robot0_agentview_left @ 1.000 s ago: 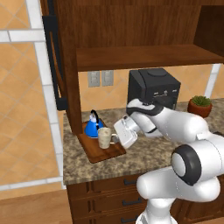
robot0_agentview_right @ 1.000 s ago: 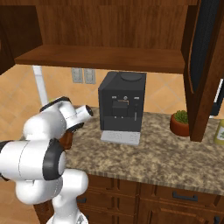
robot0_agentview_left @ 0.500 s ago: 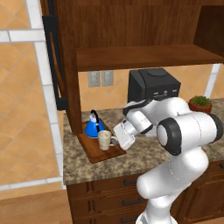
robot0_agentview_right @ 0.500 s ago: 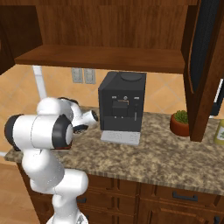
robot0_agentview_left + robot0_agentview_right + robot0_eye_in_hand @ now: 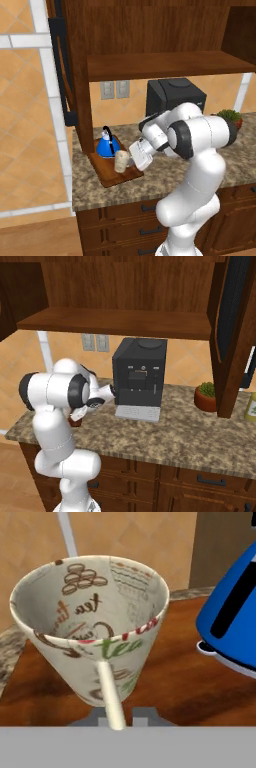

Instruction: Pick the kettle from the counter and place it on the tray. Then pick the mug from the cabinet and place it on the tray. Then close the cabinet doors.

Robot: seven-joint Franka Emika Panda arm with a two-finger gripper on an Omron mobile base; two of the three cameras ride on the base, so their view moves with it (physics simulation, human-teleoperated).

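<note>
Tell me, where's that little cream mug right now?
The mug stands on the wooden tray at the counter's left end, just in front of the blue kettle, with the robot's gripper right beside it.

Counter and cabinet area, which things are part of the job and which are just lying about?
Job: kettle, mug, tray, cabinet, cabinet doors, gripper.
Lying about: coffee machine, potted plant, yellow bottle.

"tea" can be read a few times on the mug, once in green, once in brown script inside.
</note>
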